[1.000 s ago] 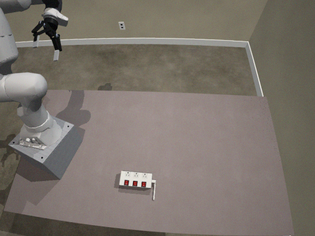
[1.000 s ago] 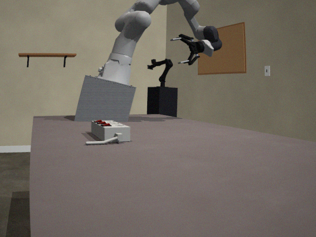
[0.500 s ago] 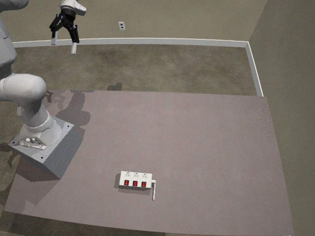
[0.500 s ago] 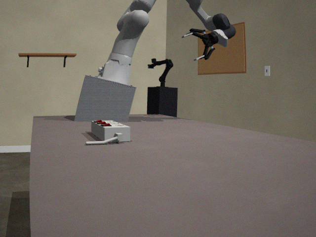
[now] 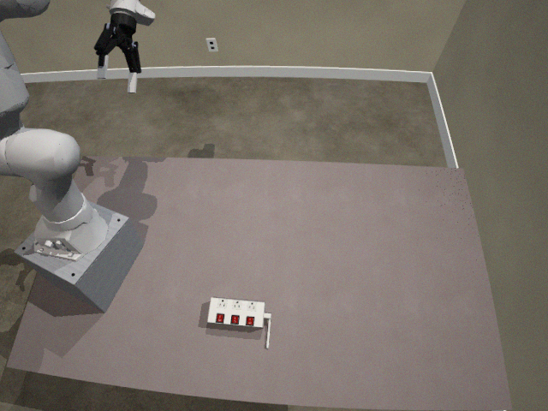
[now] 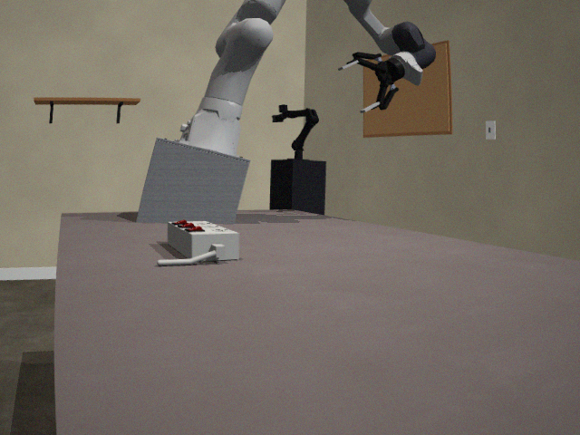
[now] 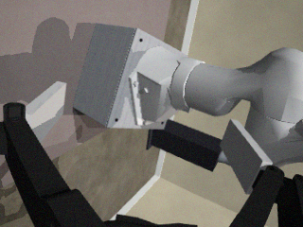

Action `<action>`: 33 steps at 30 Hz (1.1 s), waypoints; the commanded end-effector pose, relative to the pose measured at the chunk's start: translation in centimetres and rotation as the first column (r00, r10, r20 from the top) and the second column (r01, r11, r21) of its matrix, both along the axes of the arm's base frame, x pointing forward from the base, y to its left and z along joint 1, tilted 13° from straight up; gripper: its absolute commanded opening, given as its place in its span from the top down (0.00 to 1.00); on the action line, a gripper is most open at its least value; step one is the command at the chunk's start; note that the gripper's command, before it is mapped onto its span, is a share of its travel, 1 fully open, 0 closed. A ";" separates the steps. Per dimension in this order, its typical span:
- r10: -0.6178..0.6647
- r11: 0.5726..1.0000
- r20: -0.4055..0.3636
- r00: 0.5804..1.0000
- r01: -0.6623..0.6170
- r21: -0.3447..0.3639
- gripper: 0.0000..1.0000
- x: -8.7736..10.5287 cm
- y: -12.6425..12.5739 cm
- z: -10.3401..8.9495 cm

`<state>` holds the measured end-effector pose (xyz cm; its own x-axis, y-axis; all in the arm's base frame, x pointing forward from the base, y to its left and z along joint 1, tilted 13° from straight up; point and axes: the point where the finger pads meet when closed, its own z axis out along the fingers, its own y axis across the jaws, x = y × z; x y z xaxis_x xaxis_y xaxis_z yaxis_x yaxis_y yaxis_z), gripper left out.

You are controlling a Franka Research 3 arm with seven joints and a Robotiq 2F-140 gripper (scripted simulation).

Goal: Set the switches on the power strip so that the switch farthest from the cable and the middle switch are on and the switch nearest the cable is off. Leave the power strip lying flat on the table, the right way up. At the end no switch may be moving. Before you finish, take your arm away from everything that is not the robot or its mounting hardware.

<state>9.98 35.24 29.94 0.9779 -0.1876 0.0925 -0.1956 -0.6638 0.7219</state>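
Power strip (image 5: 236,312) lies flat and right way up on the counter (image 5: 354,247), near the front edge in the top view and well apart from the robot base (image 5: 77,260). Its long axis runs left to right in that view, with the cable (image 5: 267,329) leaving the right-hand end and bending toward the front edge; three red switches (image 5: 235,318) sit in a row along the front side, outlets behind them. The gripper (image 5: 116,78) hangs high, beyond the far edge of the counter, fingers spread fully with nothing between them. The strip therefore lies well below it and across the counter, toward the front. Switch positions cannot be read: the rockers are too small in the top view and seen edge-on in the exterior view. The wrist view shows only the arm's own base and links, not the strip.
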 end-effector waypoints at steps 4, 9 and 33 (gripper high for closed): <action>0.024 1.000 -0.021 0.999 -0.024 0.008 0.00 0.1 0.1 -0.1; 0.024 1.000 -0.021 0.999 -0.024 0.008 0.00 0.1 0.1 -0.1; 0.036 0.993 -0.051 0.998 -0.030 0.112 0.00 5.3 -0.3 1.0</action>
<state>13.09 34.97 30.51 0.9831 -0.1761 0.0491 -0.1618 -0.7127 0.6825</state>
